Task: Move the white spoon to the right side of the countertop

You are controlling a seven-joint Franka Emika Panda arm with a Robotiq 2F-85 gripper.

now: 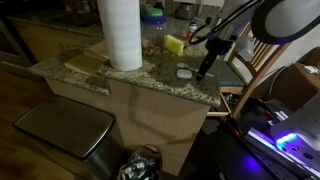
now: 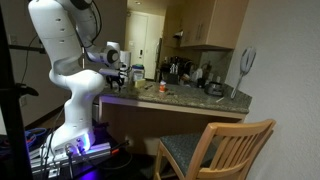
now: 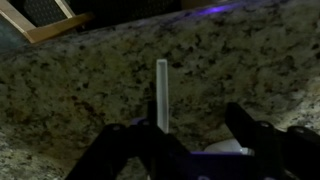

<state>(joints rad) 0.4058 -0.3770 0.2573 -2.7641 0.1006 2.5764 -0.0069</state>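
The white spoon lies on the speckled granite countertop near its front edge. My gripper hangs just beside it, low over the slab. In the wrist view the spoon's thin white handle lies on the granite between my dark fingers, close to the left one, and a white rounded shape shows low between them. The fingers stand apart, open, and hold nothing. In an exterior view the gripper is at the counter's end; the spoon is too small to make out there.
A tall white paper-towel roll stands beside a wooden cutting board. A yellow-green sponge lies behind the spoon. A wooden chair stands by the counter, and a metal bin sits on the floor below.
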